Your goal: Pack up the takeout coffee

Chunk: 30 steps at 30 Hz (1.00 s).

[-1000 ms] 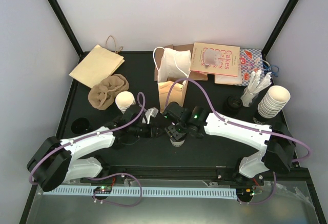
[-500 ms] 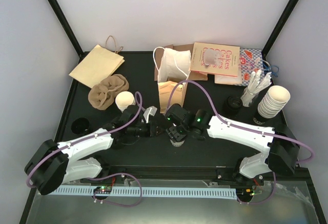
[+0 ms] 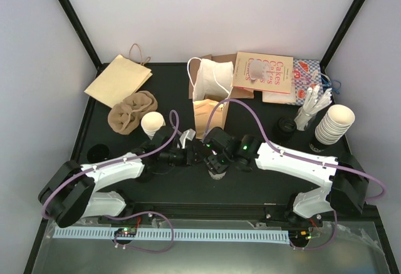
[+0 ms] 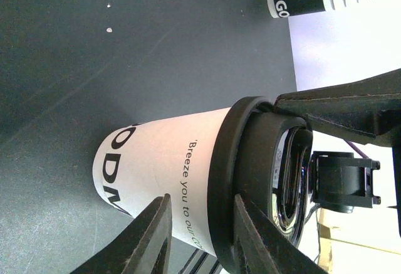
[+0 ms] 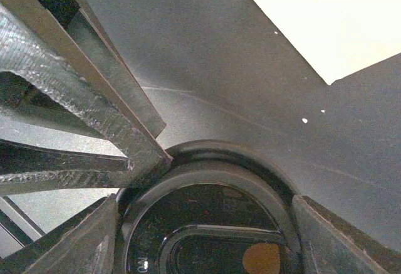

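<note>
The takeout coffee [image 3: 217, 170] stands at mid-table, a white printed cup [image 4: 163, 161] with a black lid [image 4: 241, 180] on it. My right gripper [image 3: 216, 160] comes down from above. Its fingers press opposite sides of the lid [image 5: 250, 161], so the right gripper [image 5: 205, 205] is shut on it. My left gripper [image 3: 195, 153] reaches in from the left. In the left wrist view the left gripper [image 4: 202, 200] is open a little, with one finger by the cup wall and the other by the lid's rim. Its fingers [image 5: 94, 105] meet the lid's edge.
A tan paper bag [image 3: 207, 114] stands open just behind the cup. A white bag [image 3: 210, 79], a booklet [image 3: 264, 72] and a flat bag [image 3: 119, 79] lie at the back. Stacked cups [image 3: 335, 123] stand right, an upturned cup [image 3: 152, 123] and brown pulp tray [image 3: 131, 111] left.
My left gripper has reached right to the cup's lid and its jaws have widened slightly. The right gripper stays on the lid, its arm shifted a little right.
</note>
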Tool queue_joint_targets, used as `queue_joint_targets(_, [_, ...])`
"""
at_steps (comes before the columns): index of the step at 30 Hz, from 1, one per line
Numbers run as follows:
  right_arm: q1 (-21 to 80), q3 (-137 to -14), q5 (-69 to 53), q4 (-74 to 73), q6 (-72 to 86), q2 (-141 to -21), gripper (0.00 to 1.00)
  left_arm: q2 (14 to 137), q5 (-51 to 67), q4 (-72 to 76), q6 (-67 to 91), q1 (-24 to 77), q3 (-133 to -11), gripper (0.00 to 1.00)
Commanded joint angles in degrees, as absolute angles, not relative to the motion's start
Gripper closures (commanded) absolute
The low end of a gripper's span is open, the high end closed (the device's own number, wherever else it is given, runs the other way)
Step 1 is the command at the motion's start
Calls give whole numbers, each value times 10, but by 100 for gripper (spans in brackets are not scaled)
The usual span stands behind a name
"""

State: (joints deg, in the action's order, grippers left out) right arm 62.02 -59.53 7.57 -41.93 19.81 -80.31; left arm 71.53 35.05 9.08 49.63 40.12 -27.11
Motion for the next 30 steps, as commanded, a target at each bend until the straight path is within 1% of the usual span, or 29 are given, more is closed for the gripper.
queue_joint_targets(1, [625,-578,40,-464,200,-824,25,730,365,106,497,404,-303,71])
queue_joint_targets(4, [626,-591,50,-469,199,-819,25,729,361,106,496,404,-304,71])
queue_joint_targets(5, [625,-595,52,-469,198,-818,25,721,360,110,497,404,-303,70])
queue_joint_targets(7, [625,-599,51,-467,193,-814,25,706,351,110,497,403,-303,62])
queue_joint_targets(9, [625,-598,51,-463,189,-811,25,700,356,109,493,403,-310,56])
queue_joint_targets(13, [625,-595,50,-456,181,-811,25,724,383,102,483,403,-334,51])
queue_joint_targets(18, [625,-594,49,-450,180,-811,25,771,406,81,471,404,-354,50])
queue_joint_targets(21, [626,-596,54,-449,182,-810,25,787,398,46,458,404,-365,52])
queue_joint_targets(24, [625,-604,65,-454,185,-805,22,798,394,18,445,404,-373,55])
queue_joint_targets(28, [625,-616,83,-459,187,-798,20,805,382,-7,433,407,-384,58])
queue_joint_targets(30, [625,-621,92,-462,189,-793,16,805,371,-26,426,409,-391,58])
